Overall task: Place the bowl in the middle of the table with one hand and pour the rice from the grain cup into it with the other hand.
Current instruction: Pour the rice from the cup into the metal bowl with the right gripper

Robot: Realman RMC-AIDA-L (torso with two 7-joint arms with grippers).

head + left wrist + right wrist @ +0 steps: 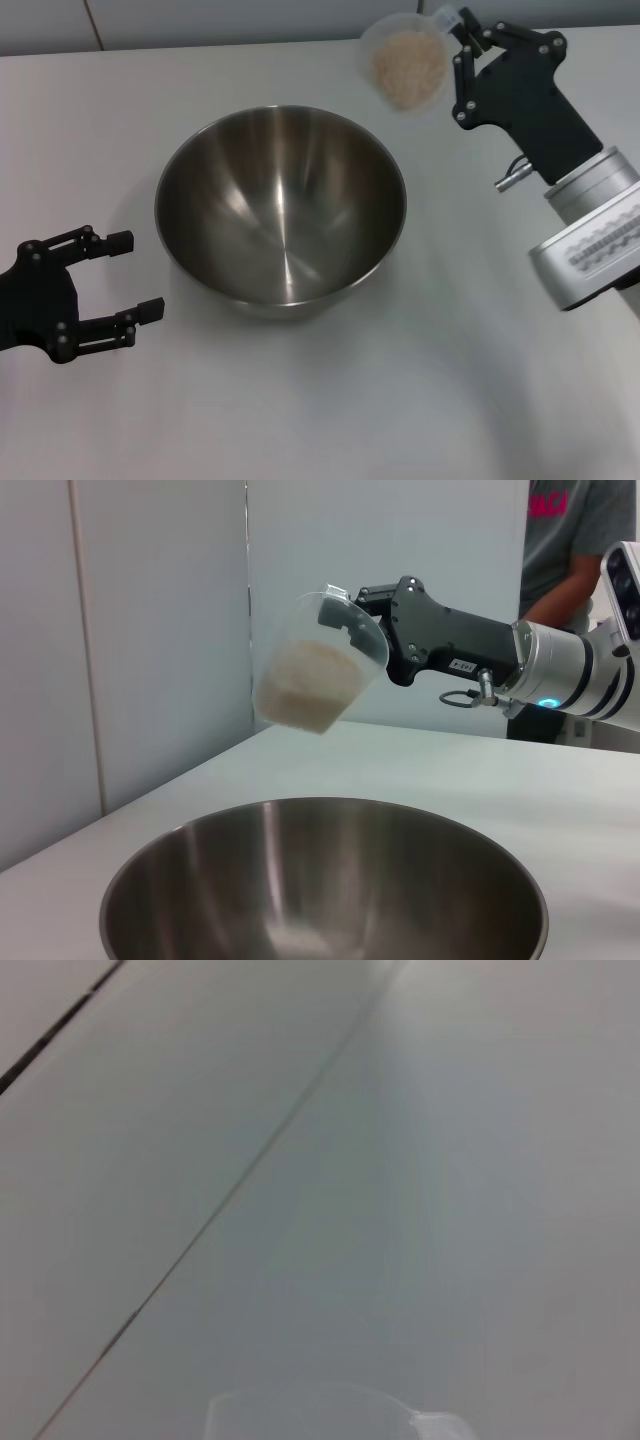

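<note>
On the near left, the left gripper [128,290] rests low over the bench [420,400], its fingers [118,240] spread wide with nothing between them, pointing toward the bowl [281,210] and just apart from its left wall. The bowl sits upright in the middle of the bench, wide and shiny; its inside shows bare steel in both the head view and the left wrist view, where its rim [325,880] fills the near part of the picture.

Farther right and toward the far edge, the grain cup [405,60] is held up in the air, clear of the bench and beyond the bowl's far right rim. It is tilted, with its mouth turned up toward the head camera, and the rice [408,68] lies in a pale heap inside it. In the left wrist view the cup [322,660] hangs tipped above the bowl's far side, the grains [300,685] gathered in its lower end.

The right gripper [462,50] comes in from the right, its fingers pinching the cup at the rim. In the right wrist view only a clear edge of the cup [330,1415] shows against the pale surface
</note>
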